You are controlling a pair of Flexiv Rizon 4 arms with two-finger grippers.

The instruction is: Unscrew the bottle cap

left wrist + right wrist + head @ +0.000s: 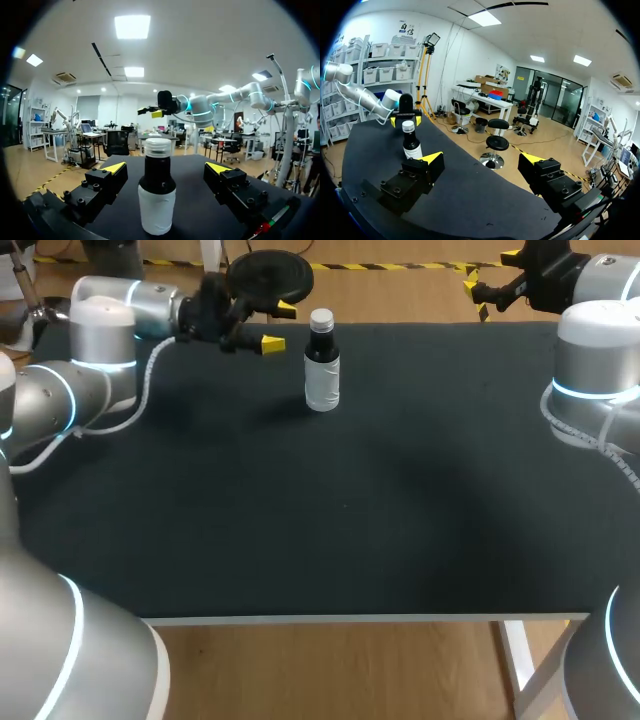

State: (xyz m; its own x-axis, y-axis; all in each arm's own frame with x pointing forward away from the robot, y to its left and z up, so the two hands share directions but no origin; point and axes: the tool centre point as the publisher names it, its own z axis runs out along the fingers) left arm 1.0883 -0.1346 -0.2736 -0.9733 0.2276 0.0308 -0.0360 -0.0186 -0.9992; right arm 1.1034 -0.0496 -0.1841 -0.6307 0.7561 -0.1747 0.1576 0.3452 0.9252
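Head view: bottle near the table's far edge; left gripper, spread beside it, should clamp its body, leaving the cap for the spread right gripper.

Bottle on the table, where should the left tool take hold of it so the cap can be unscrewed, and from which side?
Probably the white-labelled body of the bottle, coming in level from the left tool side. The bottle stands upright and lines up with that open tool's gap, and a low grip leaves the cap free on top.
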